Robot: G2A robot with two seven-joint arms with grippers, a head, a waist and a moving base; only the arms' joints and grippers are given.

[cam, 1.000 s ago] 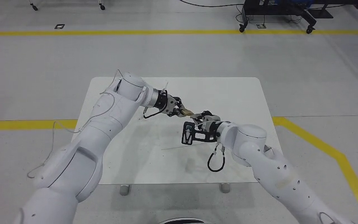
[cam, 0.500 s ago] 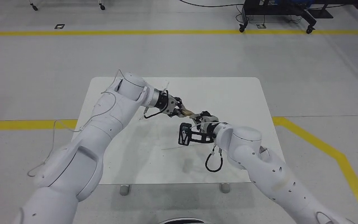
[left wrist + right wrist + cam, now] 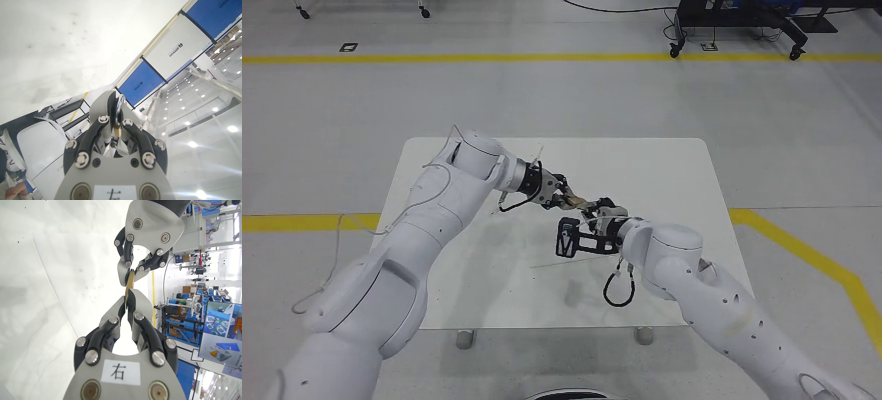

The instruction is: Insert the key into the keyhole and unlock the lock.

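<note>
- Since a second ago, your right arm is swinging its wrist toward the robot's left over the table (image 3: 662, 165). The black cable loop (image 3: 618, 288) hanging under it is drifting the same way, and your left arm is keeping its place.
- Your left gripper (image 3: 568, 196) is pinching the brass lock (image 3: 580, 203) and holding it up above the middle of the table. The lock's body is sticking out past the fingertips toward the other arm.
- Your right gripper (image 3: 128, 296) is facing the left one tip to tip. Its fingers are slightly open around the key (image 3: 126, 303), a thin flat piece showing edge-on between the ribbed pads.
- You are seeing the key's front end meeting the near end of the lock, right at the right fingertips. Whether it is sitting inside the lock you cannot tell, since the fingers are covering that spot.
- In the left wrist view you are looking at a silvery metal ring (image 3: 120, 106) lying between the left fingers, with a bit of brass behind it, nearer the palm.
- Both grippers are hanging clear of the tabletop, with lock and key lining up between them.
</note>
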